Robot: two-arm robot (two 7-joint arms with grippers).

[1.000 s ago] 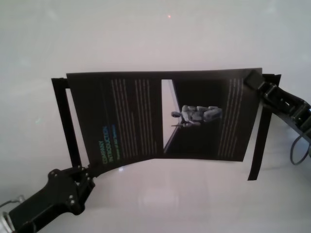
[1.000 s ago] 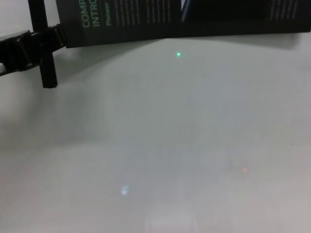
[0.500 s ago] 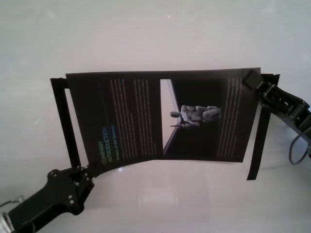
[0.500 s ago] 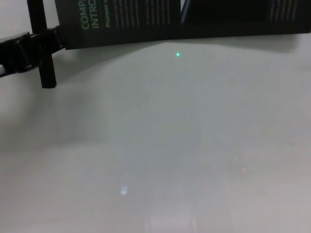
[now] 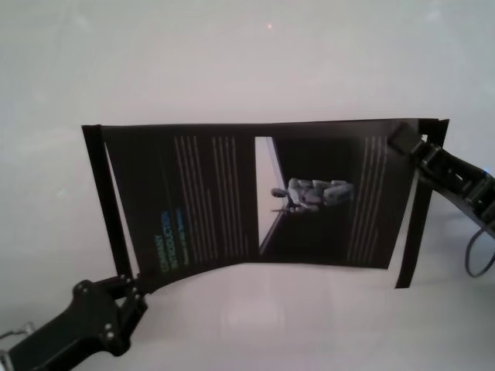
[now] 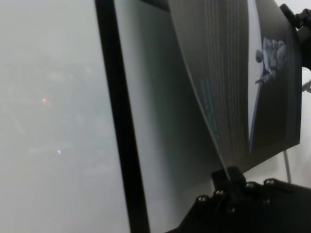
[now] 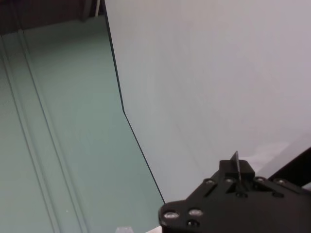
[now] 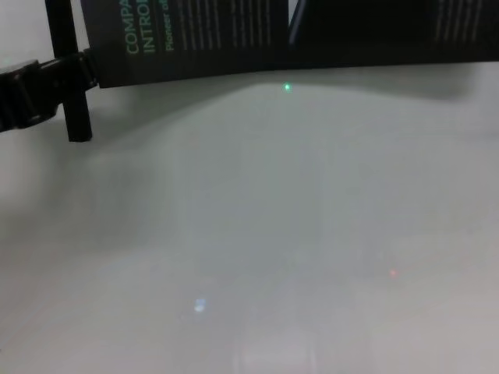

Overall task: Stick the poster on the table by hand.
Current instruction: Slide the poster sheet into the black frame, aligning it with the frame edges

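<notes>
Both the left hand (image 5: pixel 128 297) and right hand (image 5: pixel 404 137) fingers pinch opposite poster (image 5: pixel 255 197) corners; uneven lowering onto the surface (image 5: pixel 247 62) could crease the sagging sheet between them.

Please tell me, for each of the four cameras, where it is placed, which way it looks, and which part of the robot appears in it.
Head: high, facing down at the poster on the table; left gripper and right gripper show.
Chest: above the table, facing down at its surface; left gripper at the poster's corner.
Left wrist: beside the poster's edge; its own fingers pinch it.
Right wrist: close to the sheet; its own fingers clamp it.
Head and chest views share the poster's heading.
</notes>
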